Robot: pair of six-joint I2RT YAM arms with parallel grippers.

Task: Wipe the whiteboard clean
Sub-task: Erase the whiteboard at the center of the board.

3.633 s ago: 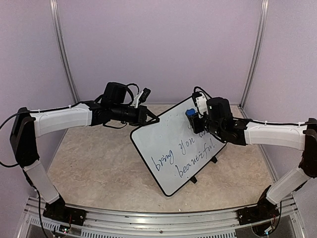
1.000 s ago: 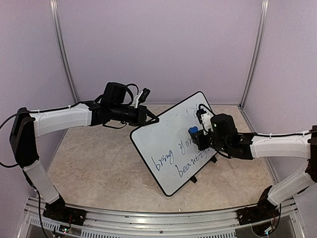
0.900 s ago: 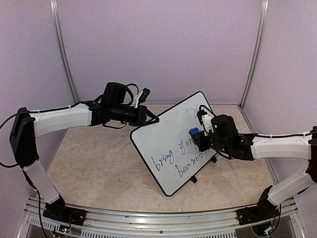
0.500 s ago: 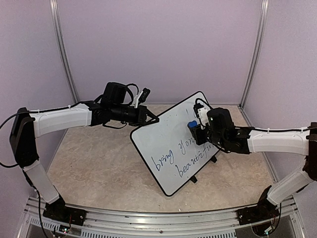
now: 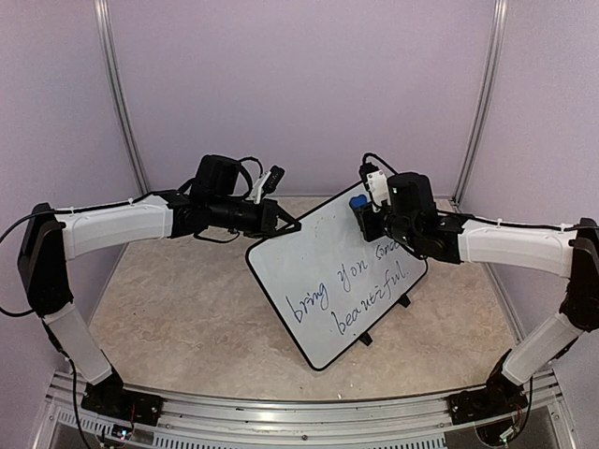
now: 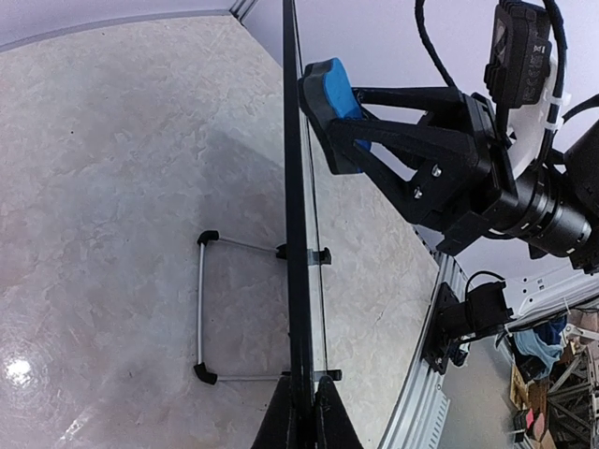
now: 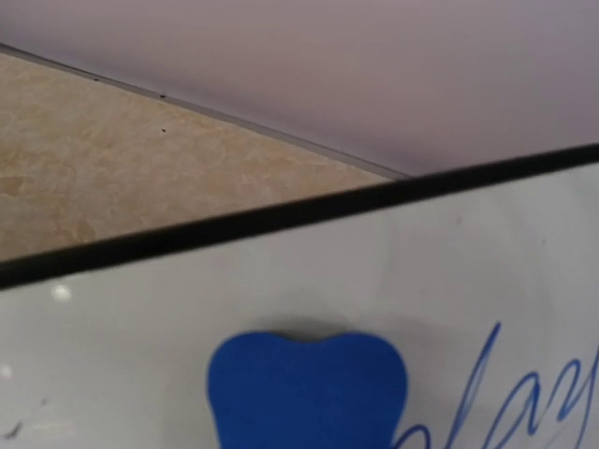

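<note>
Two arms meet at one board, as we see it. The left gripper [image 5: 292, 227] pinches tight on the upper-left rim of the whiteboard [image 5: 301, 269], which stands tilted on the table [image 5: 168, 309] with blue writing across its lower half. The right gripper [image 5: 363, 211] clamps a blue eraser [image 5: 358, 201] against the board's top corner.

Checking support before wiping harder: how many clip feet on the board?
2, both along the whiteboard's lower right edge: first foot near its middle, second foot toward the right corner. None seems hidden.
</note>
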